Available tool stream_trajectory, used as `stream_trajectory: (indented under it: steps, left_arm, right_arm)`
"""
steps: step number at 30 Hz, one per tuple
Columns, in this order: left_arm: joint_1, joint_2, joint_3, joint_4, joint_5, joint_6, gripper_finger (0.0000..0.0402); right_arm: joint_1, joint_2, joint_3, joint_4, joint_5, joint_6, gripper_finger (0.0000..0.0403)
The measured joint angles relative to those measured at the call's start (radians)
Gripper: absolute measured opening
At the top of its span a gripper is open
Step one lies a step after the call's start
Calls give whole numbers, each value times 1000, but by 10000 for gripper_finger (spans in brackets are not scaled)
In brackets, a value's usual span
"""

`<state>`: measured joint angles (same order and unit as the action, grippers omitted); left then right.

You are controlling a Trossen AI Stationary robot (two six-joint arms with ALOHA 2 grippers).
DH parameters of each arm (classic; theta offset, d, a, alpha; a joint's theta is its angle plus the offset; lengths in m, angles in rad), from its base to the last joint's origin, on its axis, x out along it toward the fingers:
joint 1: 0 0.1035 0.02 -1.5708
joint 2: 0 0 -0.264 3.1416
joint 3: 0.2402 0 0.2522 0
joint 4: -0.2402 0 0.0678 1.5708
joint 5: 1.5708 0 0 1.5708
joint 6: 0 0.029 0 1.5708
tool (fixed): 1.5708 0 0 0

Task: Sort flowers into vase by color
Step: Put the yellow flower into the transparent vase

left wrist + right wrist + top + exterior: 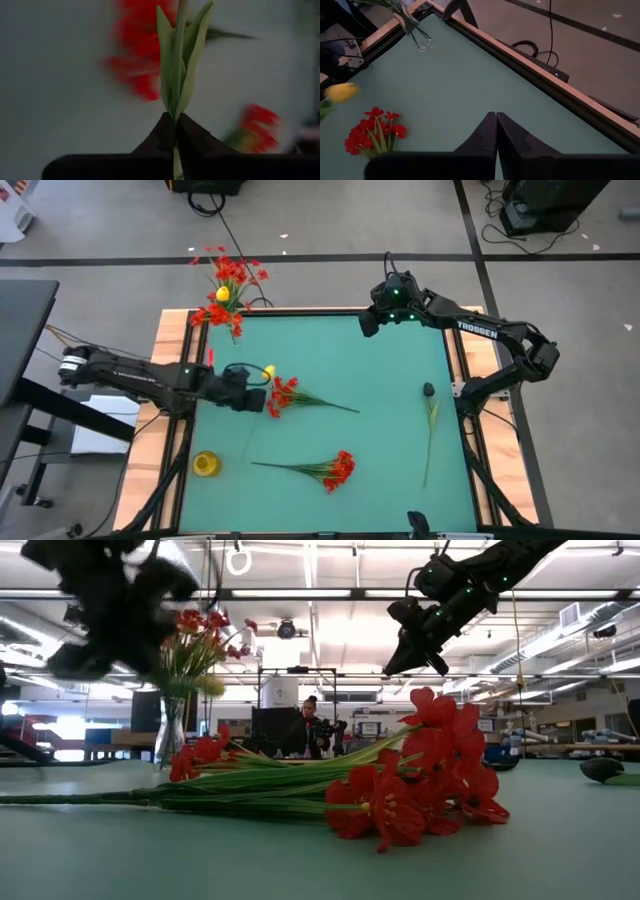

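This is a robotics lab or open workshop hall. The green-topped table (pixel 330 420) with its wooden edging stands on a grey floor marked with dark tape lines, and black cables (pixel 225 220) trail across it (one runs right up to the table's far edge). Looking level across the table, the room opens out wide: long ceiling strip lights (pixel 330 635), exposed beams, benches with equipment, and a person (pixel 310 725) standing among dark gear at the back.
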<state>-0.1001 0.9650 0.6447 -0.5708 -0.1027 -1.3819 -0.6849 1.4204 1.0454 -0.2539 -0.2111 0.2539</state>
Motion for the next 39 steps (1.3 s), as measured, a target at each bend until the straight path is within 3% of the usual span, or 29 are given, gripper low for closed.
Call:
stream_trajectory:
  steps: [9,13,17,24,27,33,39]
  left_arm:
    - [67,-3,176,213,-17,510,18]
    - [132,-3,268,218,-140,703,18]
    - [253,-3,388,220,-246,889,15]
    - [543,-3,554,217,-251,1143,14]
    - [669,-3,587,243,-189,1211,14]
    - [898,-3,673,293,47,1266,14]
    - [1066,-7,725,266,85,1321,14]
  right_arm:
    - [4,0,0,7,0,8,13]
    - [11,0,0,7,0,37,13]
    - [28,0,0,6,0,55,13]
    - [50,0,0,6,-1,58,13]
    - [51,0,0,6,-11,58,13]
    - [51,0,0,-14,-54,92,13]
    - [52,0,0,-59,-53,93,13]
